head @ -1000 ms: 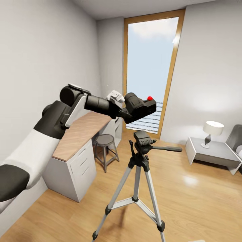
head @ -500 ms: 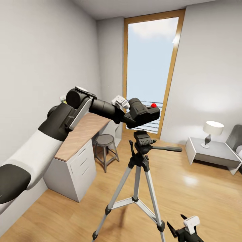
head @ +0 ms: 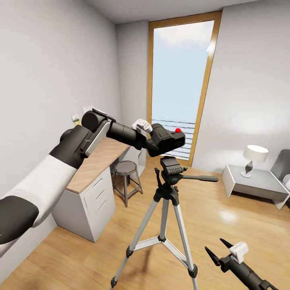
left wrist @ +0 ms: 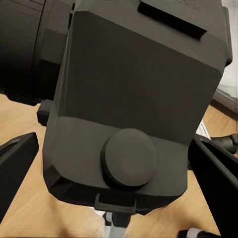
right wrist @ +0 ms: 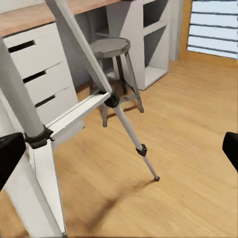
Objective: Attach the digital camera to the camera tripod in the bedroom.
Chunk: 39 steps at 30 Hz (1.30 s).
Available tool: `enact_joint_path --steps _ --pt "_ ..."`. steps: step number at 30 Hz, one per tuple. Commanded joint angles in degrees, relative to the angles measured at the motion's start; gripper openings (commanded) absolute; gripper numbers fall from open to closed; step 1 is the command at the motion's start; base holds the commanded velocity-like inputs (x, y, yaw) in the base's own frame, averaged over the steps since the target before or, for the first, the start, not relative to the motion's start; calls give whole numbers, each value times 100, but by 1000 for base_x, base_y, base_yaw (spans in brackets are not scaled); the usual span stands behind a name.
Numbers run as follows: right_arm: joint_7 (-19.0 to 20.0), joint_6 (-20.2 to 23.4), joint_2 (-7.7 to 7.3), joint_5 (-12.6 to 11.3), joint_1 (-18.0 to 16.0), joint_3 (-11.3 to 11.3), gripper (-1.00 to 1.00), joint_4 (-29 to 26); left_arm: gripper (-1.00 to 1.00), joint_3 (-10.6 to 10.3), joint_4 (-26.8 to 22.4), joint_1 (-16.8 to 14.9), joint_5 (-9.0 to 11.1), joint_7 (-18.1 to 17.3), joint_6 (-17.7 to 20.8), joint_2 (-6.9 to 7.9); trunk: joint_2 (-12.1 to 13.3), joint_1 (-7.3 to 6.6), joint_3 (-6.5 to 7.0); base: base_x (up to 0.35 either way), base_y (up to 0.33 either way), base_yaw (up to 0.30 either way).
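In the head view my left gripper (head: 158, 141) is shut on the digital camera (head: 168, 140), a chunky black body with a red button on top. It hangs just above the black head of the camera tripod (head: 170, 166), with a small gap between them. The silver-grey tripod stands on the wood floor, its pan handle pointing right. In the left wrist view the camera (left wrist: 134, 99) sits between my two fingers (left wrist: 15, 163). My right gripper (head: 219, 248) is open and empty, low beside the tripod's right foot. The right wrist view looks past the tripod legs (right wrist: 82, 52).
A wood-topped white desk (head: 94, 159) runs along the left wall with a round grey stool (head: 125, 167) beside it. The tall wood-framed window (head: 181, 80) is behind the tripod. At the right stands a low grey table (head: 257, 181) with a white lamp (head: 254, 155).
My left arm has lowered the camera and brought it slightly left, closer to the tripod head. My right gripper has risen into the head view at the lower right.
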Motion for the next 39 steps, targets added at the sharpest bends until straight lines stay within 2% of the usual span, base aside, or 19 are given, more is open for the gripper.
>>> enact_joint_path --steps 1,6,12,18,21,23,27,34,38,39 --pt "148 76 6 53 -9 -90 100 -52 -100 -6 9 -9 13 -14 16 -5 -14 4 -14 0 0 0" --pt "475 367 12 34 -9 -223 100 -195 -100 28 31 -14 29 -18 16 -42 -14 4 -14 0 0 0" --pt "555 439 24 29 -9 -249 100 -233 -100 82 41 -28 39 -23 16 -83 -14 4 -14 0 0 0" --pt "573 461 50 35 -9 -246 100 -244 -100 179 83 -174 50 -24 16 -133 -14 4 -14 0 0 0" --pt "574 463 58 31 -9 -244 100 -245 -100 340 194 -254 52 -24 16 -144 -14 4 -14 0 0 0" --pt "575 464 80 28 -9 -243 100 -246 -100 599 437 -395 48 -24 16 -166 -14 4 -14 0 0 0" --pt "566 464 103 28 -9 -240 100 -246 -100 767 704 -465 46 -24 16 -238 -14 4 -14 0 0 0" --pt "512 460 172 27 -9 -235 100 -246 -100 798 780 -480 45 -43 16 -311 -14 4 -14 0 0 0" --pt "340 453 231 27 -9 -231 100 -246 -100 792 791 -483 45 -68 16 -322 -14 4 -14 0 0 0" --pt "146 446 271 27 -9 -227 100 -246 -100 778 793 -476 45 -144 16 -321 -14 4 -14 0 0 0"
